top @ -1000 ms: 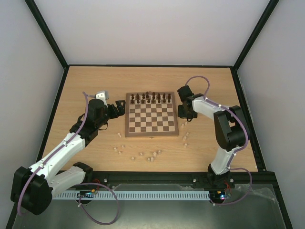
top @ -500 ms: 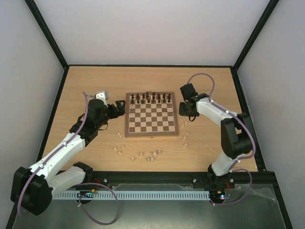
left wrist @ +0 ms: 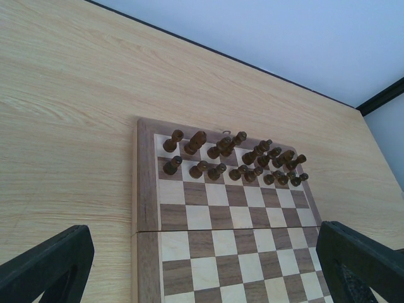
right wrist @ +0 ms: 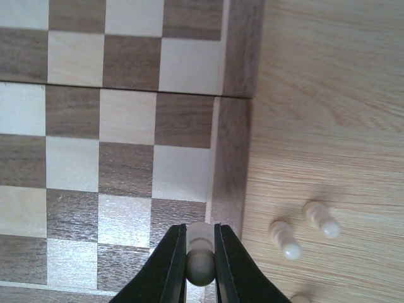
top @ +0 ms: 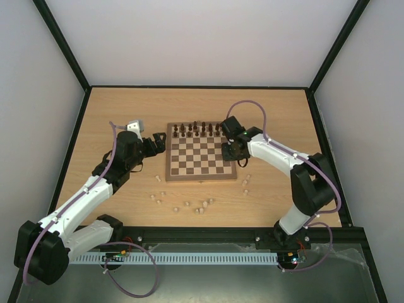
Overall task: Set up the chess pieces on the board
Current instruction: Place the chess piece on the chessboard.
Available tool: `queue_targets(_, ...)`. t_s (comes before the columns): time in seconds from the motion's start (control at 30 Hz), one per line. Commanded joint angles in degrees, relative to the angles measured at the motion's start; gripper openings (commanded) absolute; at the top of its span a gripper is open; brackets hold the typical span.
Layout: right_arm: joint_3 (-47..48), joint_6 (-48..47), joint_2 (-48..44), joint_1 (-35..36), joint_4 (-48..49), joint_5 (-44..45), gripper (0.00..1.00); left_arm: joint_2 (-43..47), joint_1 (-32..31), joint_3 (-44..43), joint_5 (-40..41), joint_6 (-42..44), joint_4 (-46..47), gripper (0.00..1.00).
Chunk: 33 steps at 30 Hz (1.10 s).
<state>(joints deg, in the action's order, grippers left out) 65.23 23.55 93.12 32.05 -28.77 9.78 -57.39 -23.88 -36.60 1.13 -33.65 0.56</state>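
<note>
The board lies mid-table, with dark chess pieces standing in its two far rows. Pale chess pieces lie scattered on the table in front of it, and a few more lie off its right front corner. My right gripper hovers over the board's right side. In the right wrist view it is shut on a pale pawn above the board, near the border. My left gripper stays open at the board's left edge, and its wrist view shows nothing between its fingers.
Two loose pale pawns lie on the table just right of the board's border. The left wrist view looks over the board to the dark pieces. Black frame rails edge the table.
My right gripper has swung left from beside the board's right edge to above its right squares, carrying the pale pawn. The left arm has not moved.
</note>
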Motion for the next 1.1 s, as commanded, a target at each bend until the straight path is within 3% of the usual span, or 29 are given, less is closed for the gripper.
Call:
queue_targets(0.0, 2.5, 0.12, 2.77, 1.73, -4.64, -0.75, 0.12, 0.52, -0.2, -0.97, 0.48, -0.01, 0.32, 1.0)
queue_targets(0.4, 5.47, 0.0, 7.97, 4.19, -6.11, 0.47, 0.14, 0.62, -0.2, -1.1, 0.78, 0.09, 0.26, 1.0)
queue_targets(1.07, 3.48, 0.66, 8.49, 4.33, -6.31, 1.52, 0.18, 0.78, -0.2, -1.05, 0.81, 0.1, 0.19, 0.99)
